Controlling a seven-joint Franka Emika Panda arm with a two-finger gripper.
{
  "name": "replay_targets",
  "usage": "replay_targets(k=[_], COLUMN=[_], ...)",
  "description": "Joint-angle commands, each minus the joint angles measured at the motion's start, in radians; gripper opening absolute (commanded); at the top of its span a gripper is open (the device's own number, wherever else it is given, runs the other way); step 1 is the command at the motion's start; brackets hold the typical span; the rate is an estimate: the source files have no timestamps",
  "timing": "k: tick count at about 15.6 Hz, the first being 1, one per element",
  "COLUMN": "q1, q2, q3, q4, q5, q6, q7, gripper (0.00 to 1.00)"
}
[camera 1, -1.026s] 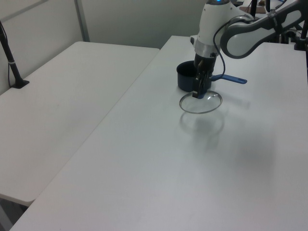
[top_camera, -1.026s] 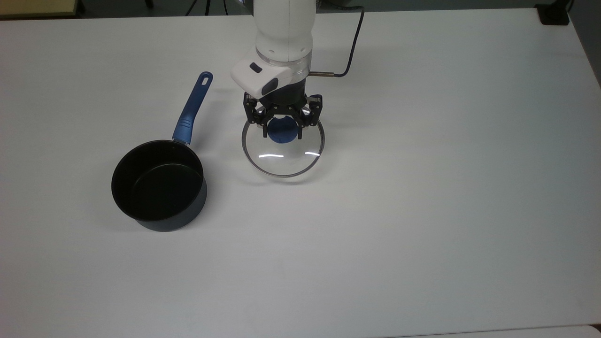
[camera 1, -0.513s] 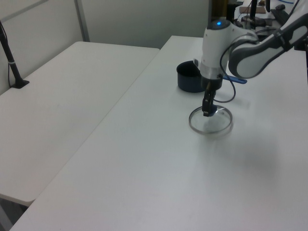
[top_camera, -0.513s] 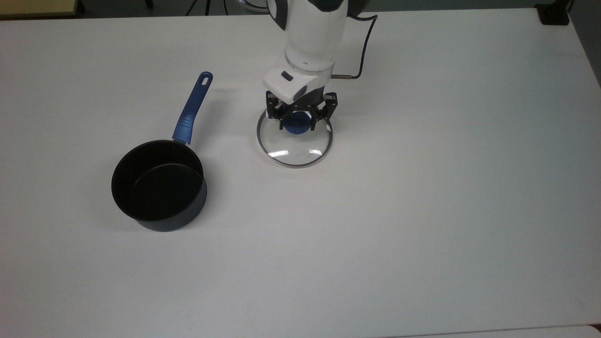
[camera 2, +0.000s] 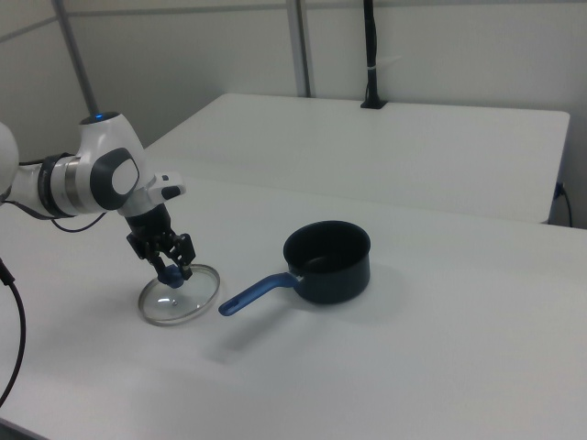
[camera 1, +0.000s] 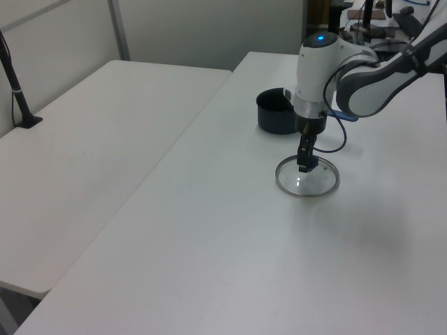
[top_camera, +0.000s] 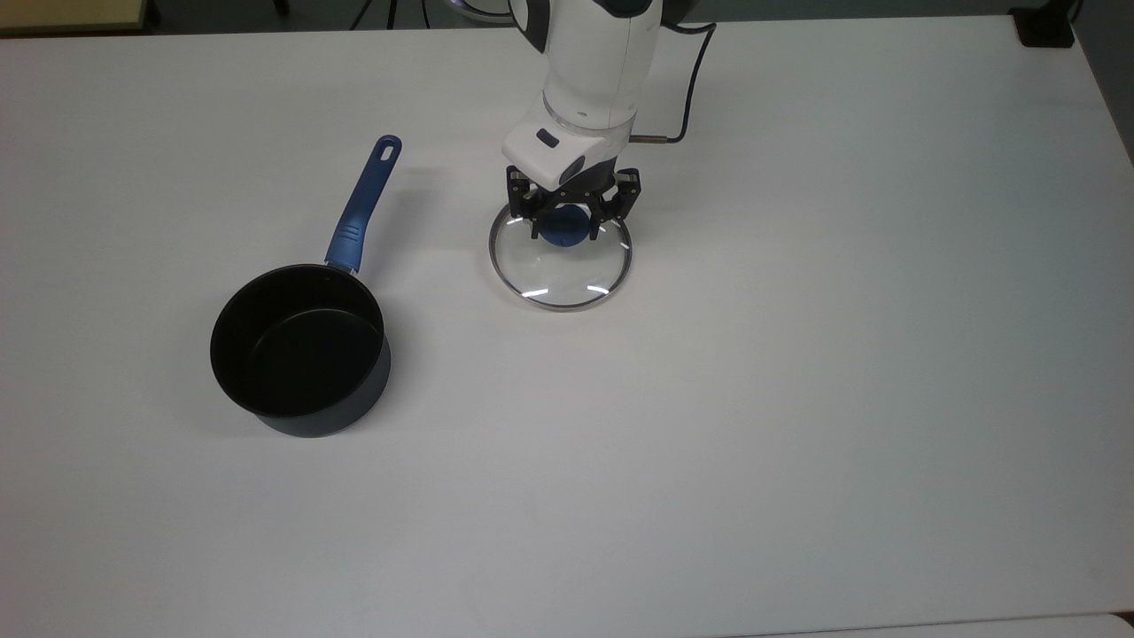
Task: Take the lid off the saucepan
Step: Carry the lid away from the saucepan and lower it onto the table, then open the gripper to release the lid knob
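Arm reaching down, hand (top_camera: 564, 229) pointing downward, fingers closed

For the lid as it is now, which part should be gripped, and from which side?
Grip the blue knob at the centre of the lid, coming straight down from above. The lid is held tilted, at or just over the table, with its thin rim down, so the rim likely offers no hold, while the knob stands up alone. The gripper is already placed this way, fingers either side of the knob.

The round clear glass lid (top_camera: 561, 264) with a blue knob is held tilted in the gripper, at or just over the white table. The dark navy saucepan (top_camera: 299, 351) stands open, well apart at the top view's left, its long blue handle pointing away.
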Motion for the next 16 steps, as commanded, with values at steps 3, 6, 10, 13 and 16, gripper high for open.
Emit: replay_targets(k=[3, 6, 10, 13, 16], q1=[0.008, 0.003, -0.005, -0.008, -0.012], q2=[-0.057, -0.062, -0.071, -0.082, -0.093], q3=[0.000, 0.000, 0.000, 0.000, 0.000], q4=[-0.101, -0.110, -0.108, -0.102, -0.088], q5=[-0.031, -0.031, -0.028, -0.022, -0.014], q6=[0.006, 0.005, -0.040, -0.067, -0.083], q7=[-0.040, -0.062, -0.066, -0.066, -0.053], gripper=[0.49, 0.49, 0.63, 0.81, 1.00])
